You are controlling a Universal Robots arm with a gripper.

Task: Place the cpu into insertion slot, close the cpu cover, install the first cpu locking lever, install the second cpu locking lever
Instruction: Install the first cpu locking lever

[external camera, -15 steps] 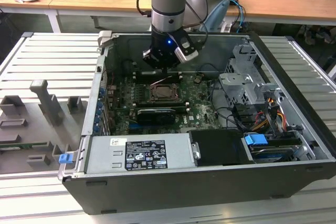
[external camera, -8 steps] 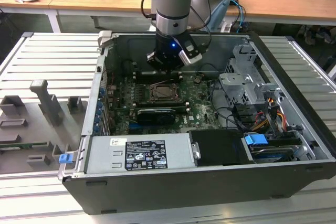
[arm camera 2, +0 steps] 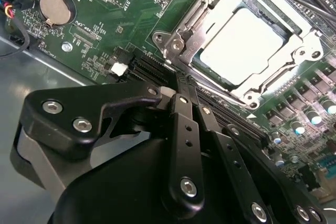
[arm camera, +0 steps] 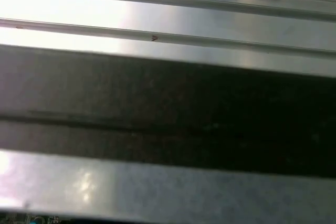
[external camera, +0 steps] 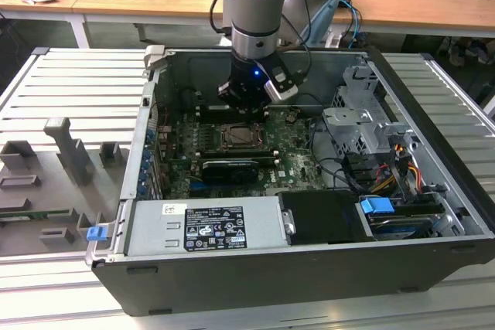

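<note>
CPU (arm camera 2: 239, 45) seating was visible in the second wrist view: the pale square plate lay flat inside the insertion slot (arm camera 2: 294, 64), framed by the cpu cover (arm camera 2: 210, 3), which appeared lowered around it. The hand (arm camera 2: 176, 85) had its fingers drawn together, gripping nothing, the tips just beside the slot's near corner and close to a thin locking lever (arm camera 2: 197, 77).

Risk, as judged: a tip sliding off the lever could strike the motherboard (arm camera 2: 105, 24) components nearby, and a lever left unlatched would leave the cover loose over the plate.

In the exterior view, the computer case (external camera: 232, 276) lay open on the ribbed surface (external camera: 77, 90) and held the motherboard, a black card (external camera: 228, 168), a power supply (external camera: 205, 226) and a drive cage (external camera: 360, 125).
</note>
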